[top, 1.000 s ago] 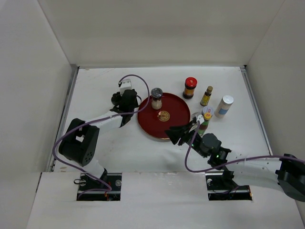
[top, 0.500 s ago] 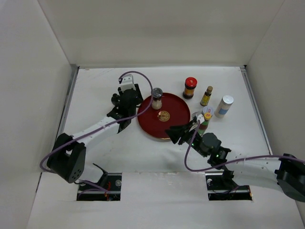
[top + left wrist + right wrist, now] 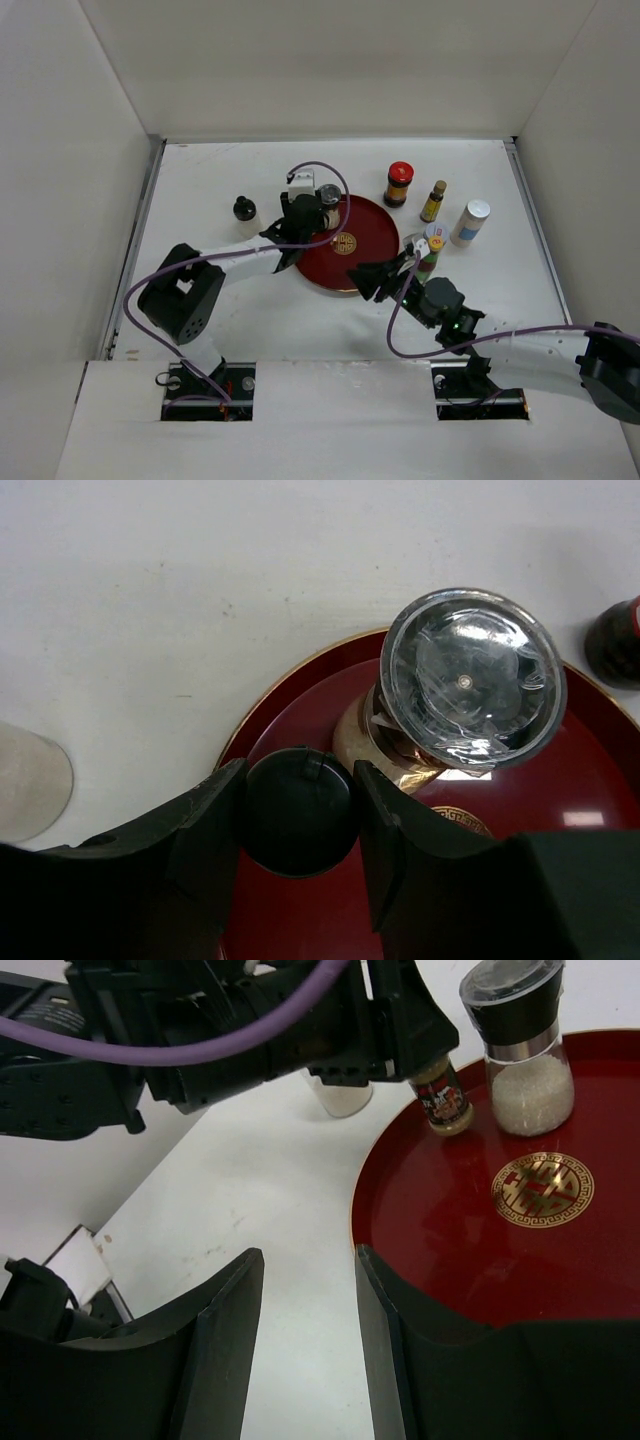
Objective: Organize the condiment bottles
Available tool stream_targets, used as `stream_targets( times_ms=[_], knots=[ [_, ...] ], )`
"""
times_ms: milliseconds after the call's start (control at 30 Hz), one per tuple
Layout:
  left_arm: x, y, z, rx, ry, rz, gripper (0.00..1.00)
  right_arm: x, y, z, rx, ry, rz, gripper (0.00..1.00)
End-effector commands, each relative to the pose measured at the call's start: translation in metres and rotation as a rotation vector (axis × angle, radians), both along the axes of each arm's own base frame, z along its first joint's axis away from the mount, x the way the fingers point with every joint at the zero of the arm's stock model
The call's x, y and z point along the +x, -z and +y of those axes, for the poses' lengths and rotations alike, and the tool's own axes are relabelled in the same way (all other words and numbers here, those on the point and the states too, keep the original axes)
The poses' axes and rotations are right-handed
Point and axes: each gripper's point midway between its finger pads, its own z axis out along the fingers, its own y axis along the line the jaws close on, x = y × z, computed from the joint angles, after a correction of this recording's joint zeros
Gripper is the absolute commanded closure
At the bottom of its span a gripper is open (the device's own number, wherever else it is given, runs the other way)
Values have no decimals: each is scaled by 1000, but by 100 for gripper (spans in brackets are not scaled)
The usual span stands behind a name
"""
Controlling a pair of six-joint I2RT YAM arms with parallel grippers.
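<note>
The left arm (image 3: 230,260) has swung over the red tray (image 3: 375,225), jaws clamping a black-capped bottle (image 3: 297,810) beside the shaker (image 3: 470,680); the right jaws stand open, empty.

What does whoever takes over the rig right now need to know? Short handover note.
Left end effector: shut on a small black-capped bottle, at the left edge of the red tray beside the silver-capped shaker; cannot tell if it is set down.
Right end effector: open, empty, by the tray's near edge.
Done: shaker stands on the tray.
Left, probably: release the held bottle, then collect the other black-capped bottle left of the tray, plus the red-lidded jar, yellow-capped bottle, white bottle and the bottle beside the right arm, all on the table.
</note>
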Motion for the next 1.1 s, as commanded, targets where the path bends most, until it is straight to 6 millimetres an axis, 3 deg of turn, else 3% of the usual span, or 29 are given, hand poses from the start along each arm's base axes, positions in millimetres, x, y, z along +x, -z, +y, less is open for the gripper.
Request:
stream_targets(
  times_ms=[0,200,333,433,533,633,700,900,1067],
  knots=[
    [13,-27,-14,-69,-2,-75,71,0,-22,0,72,-6,-40,52],
    [4,-7,-6,-48,-15,-40,55,2,-20,-1,68,0,-32,52],
    [-3,-5,-2,-48,-13,-31,39,3,-20,-1,70,1,-30,52],
    [-8,-18,3,-67,-16,-55,29,3,-21,-2,72,4,-36,51],
    [-19,-50,10,-115,-13,-118,27,2,-19,-1,68,-2,-29,51],
    [-30,-75,28,-157,-33,-177,27,2,-19,-1,71,-2,-31,51],
    [-34,-80,48,-162,-65,-193,27,3,-16,0,64,1,-23,50],
    [-31,-62,119,-85,-241,-115,25,3,-15,3,59,-7,-19,42],
    [-16,-46,141,-48,-302,-71,21,3,-15,4,60,-13,-21,22]
  ],
)
